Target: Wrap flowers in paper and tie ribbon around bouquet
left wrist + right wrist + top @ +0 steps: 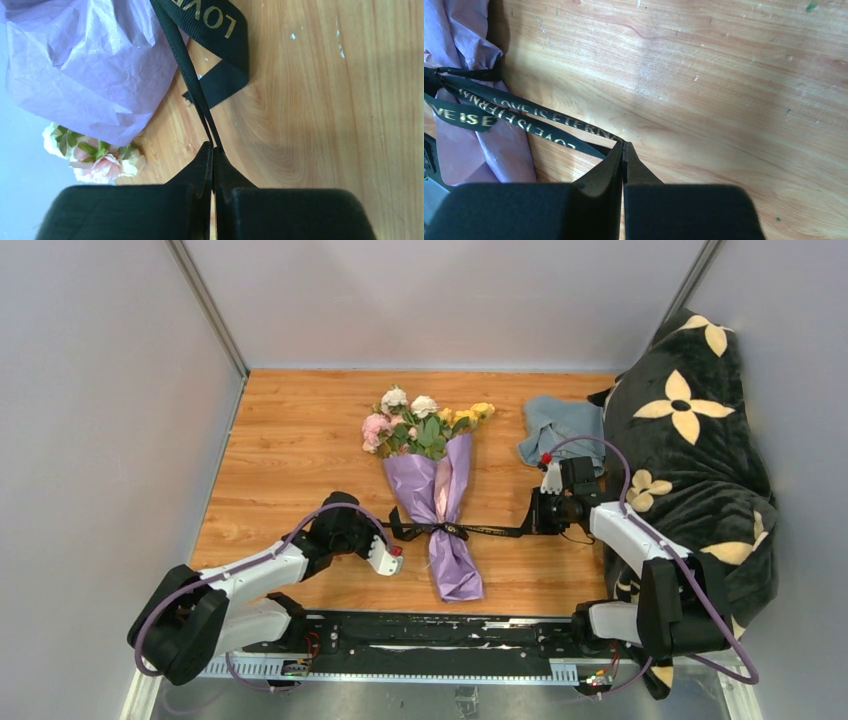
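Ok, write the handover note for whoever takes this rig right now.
Left gripper: shut on the ribbon, left of the bouquet.
Right gripper: shut on the ribbon, right of it.
Flowers already wrapped in the paper, lying on the table, blooms at the far end.
Ribbon circles the cone and looks knotted on top.
Left: probably snug the knot, then release.

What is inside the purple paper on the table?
The flowers are inside the paper: their blooms and leaves stick out at the top. Their stems cannot be seen, as the paper covers them. A black ribbon goes around the outside.
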